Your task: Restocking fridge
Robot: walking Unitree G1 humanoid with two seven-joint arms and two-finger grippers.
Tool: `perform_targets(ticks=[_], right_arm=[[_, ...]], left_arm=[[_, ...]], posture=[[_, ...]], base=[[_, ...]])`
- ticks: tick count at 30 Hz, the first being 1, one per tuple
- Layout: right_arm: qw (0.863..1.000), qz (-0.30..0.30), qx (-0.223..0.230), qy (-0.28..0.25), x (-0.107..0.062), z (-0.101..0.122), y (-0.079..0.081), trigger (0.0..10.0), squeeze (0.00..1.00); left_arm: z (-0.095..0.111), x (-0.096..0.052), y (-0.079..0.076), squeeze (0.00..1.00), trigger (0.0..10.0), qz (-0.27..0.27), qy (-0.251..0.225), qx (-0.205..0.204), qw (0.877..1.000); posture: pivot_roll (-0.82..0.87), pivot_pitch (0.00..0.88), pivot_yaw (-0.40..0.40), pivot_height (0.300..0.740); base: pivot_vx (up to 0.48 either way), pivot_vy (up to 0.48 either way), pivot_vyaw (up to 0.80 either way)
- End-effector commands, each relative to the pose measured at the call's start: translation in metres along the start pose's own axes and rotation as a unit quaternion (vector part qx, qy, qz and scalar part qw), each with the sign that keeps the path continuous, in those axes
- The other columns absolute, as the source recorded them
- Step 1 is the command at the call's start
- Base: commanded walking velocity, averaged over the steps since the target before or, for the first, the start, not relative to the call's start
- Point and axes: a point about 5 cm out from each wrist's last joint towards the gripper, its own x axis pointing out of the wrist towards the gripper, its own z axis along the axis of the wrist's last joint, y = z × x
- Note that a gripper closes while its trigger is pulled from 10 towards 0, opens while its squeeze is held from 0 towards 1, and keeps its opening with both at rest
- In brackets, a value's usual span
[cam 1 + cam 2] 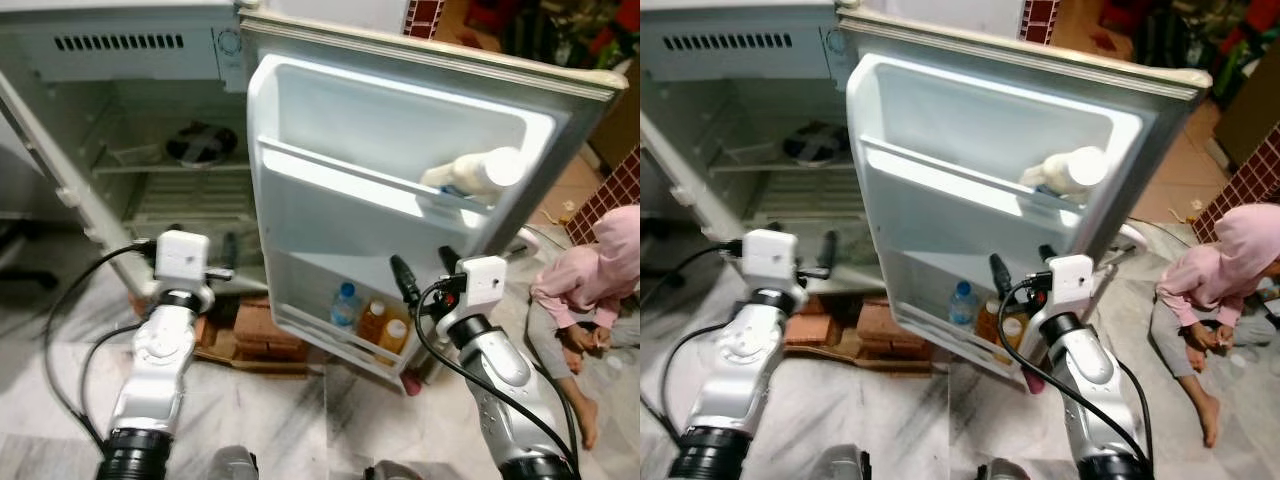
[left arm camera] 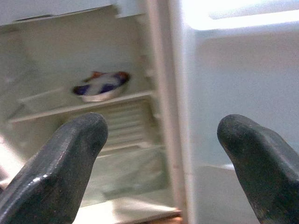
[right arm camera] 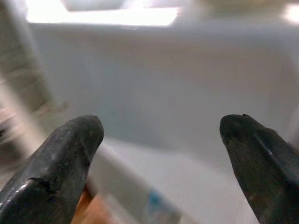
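Here, the fridge stands open before me, its door swung wide. A white bottle lies on its side in the upper door shelf; a blue-capped water bottle and two amber bottles stand in the lower door shelf. A covered dish sits on an inner shelf. My left gripper is released, facing the compartment. My right gripper is released, near the lower door shelf. A person in pink sits on the floor to my right.
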Motion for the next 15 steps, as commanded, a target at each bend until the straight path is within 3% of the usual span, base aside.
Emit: perform_targets(ticks=[1,3,8,11,15], right_arm=[[0.994,0.105,0.028,0.019,-0.003,0.002,0.016,10.0,0.00],[0.989,0.143,0.033,0.031,-0.008,0.001,0.017,10.0,0.00],[0.971,0.208,0.013,0.121,-0.026,-0.009,-0.007,10.0,0.00],[0.967,0.207,0.003,0.147,-0.029,-0.011,-0.016,10.0,0.00],[0.966,0.159,-0.066,0.191,-0.027,-0.016,-0.039,10.0,0.00]], left_arm=[[0.002,-0.001,0.011,0.00,10.0,0.011,-0.002,0.012,1.000],[0.002,-0.001,0.011,0.00,10.0,0.011,-0.001,0.011,1.000],[0.003,-0.003,0.012,0.00,10.0,0.010,-0.002,0.010,1.000],[0.003,-0.004,0.012,0.00,10.0,0.011,0.000,0.010,1.000],[0.003,-0.005,0.012,0.00,10.0,0.010,0.003,0.011,1.000]], posture=[[0.05,0.065,-0.013,0.740],[0.05,0.067,-0.014,0.740],[0.06,0.076,-0.016,0.740],[0.06,0.080,-0.014,0.740],[0.06,0.083,-0.012,0.740]], base=[[0.000,0.000,0.00],[0.000,0.000,0.00],[0.000,0.000,0.00],[0.000,0.000,0.00],[0.000,0.000,0.00]])
